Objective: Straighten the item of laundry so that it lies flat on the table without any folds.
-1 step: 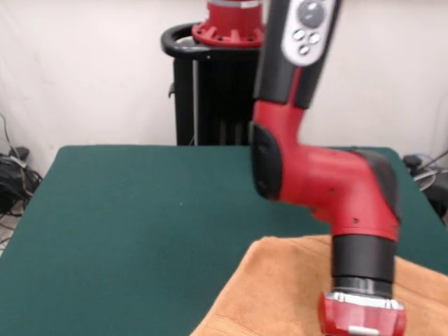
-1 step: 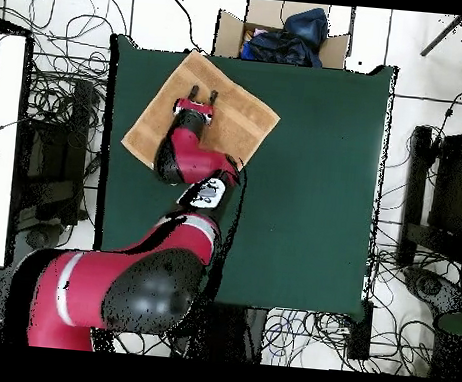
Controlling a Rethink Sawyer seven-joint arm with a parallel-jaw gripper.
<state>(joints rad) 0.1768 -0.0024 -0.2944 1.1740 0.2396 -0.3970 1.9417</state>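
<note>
The item of laundry, an orange-tan towel [image 2: 239,119], lies spread out near one corner of the dark green table [image 2: 316,186], turned askew to the table's edges. In the front view the towel [image 1: 280,287] fills the lower right, its near part cut off by the picture's edge. My gripper [image 2: 196,100] hangs over the towel's middle, open, with towel cloth showing between its two dark fingers. The red arm [image 1: 329,189] covers part of the towel in both views. In the front view the fingers are below the picture's edge.
A cardboard box [image 2: 229,30] holding dark clothes stands just past the table edge nearest the towel. Cables lie on the floor around the table. The black pedestal [image 1: 210,91] stands behind the table's far side.
</note>
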